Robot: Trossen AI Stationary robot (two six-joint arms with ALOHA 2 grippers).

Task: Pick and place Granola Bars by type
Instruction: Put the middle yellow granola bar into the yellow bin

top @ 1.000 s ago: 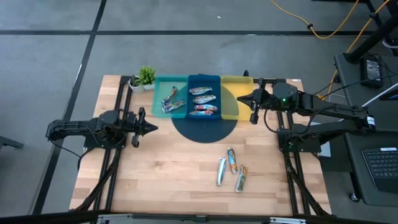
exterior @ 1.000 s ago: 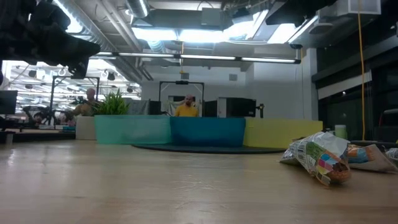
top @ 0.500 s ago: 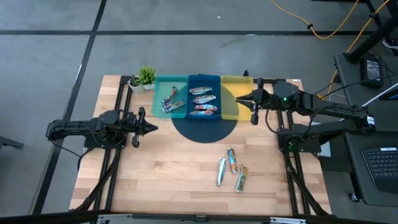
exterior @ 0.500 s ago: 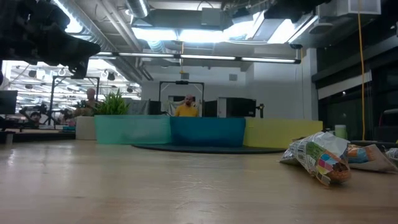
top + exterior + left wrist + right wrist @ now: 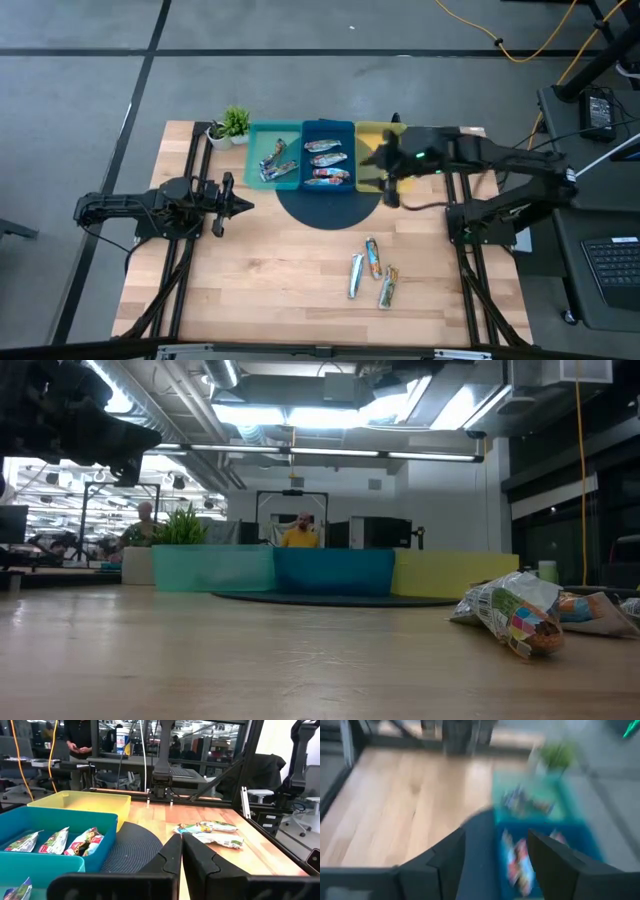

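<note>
Three granola bars lie flat on the wooden table toward its near right: a multicoloured one [image 5: 372,258], a silver one [image 5: 355,275] and another multicoloured one [image 5: 388,287]. They also show in the left wrist view [image 5: 210,832]. More bars lie in the teal tray [image 5: 275,160] and the blue tray [image 5: 328,165]. My right gripper [image 5: 372,162] hangs open above the yellow tray [image 5: 372,135], its fingers wide apart [image 5: 495,840], touching nothing. My left gripper [image 5: 240,205] waits shut at the table's left, level and clear of the bars [image 5: 182,845].
A dark round mat [image 5: 330,208] lies under the three trays at the far edge. A small green potted plant [image 5: 230,125] stands left of the teal tray. Bare wood stretches between the trays and the loose bars [image 5: 520,615].
My right gripper has swung toward the table's left and risen, from above the yellow tray's right part to further left above that tray, tipping its fingers downward. The bars and trays have stayed where they were.
</note>
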